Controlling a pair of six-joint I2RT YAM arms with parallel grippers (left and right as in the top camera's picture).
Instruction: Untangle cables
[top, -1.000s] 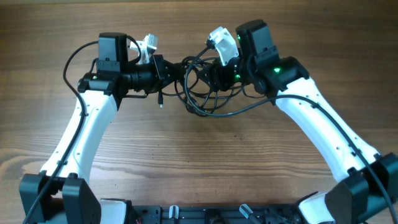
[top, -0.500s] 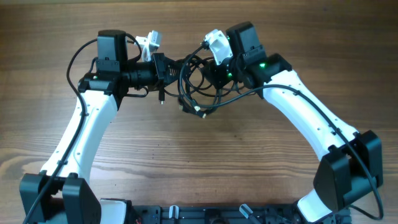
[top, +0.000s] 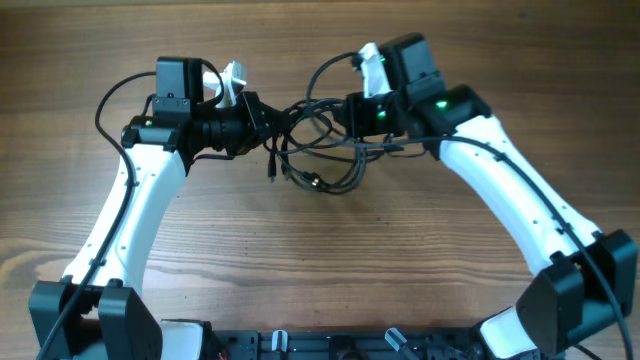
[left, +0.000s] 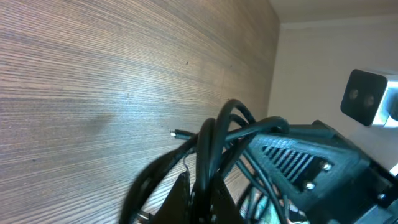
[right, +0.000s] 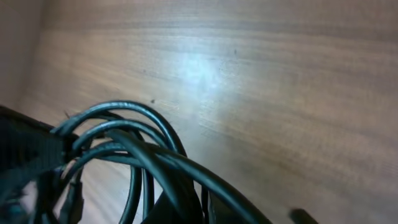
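Note:
The cables (top: 318, 152) are a tangle of thin black cords stretched between my two grippers above the wooden table. Loose loops sag toward the near side, with small plug ends (top: 314, 182) dangling. My left gripper (top: 265, 117) is shut on a strand at the tangle's left end. In the left wrist view its dark fingers (left: 186, 200) pinch one cord of the cables (left: 227, 124). My right gripper (top: 347, 112) is shut on the right end. In the right wrist view, loops of the cables (right: 134, 127) arch over its fingers (right: 180, 208).
The wooden table (top: 320, 260) lies under both arms. Thicker black wires fixed to the arms curve beside each wrist, such as the left arm's wire (top: 110, 100). The arm bases (top: 90, 310) stand at the near edge. The right gripper's body (left: 311, 158) fills the left wrist view's right side.
My right gripper has shut on the tangle and drawn back to the right. The bundle is now pulled wider and flatter, with its loops hanging lower. The left gripper stays shut and has barely moved.

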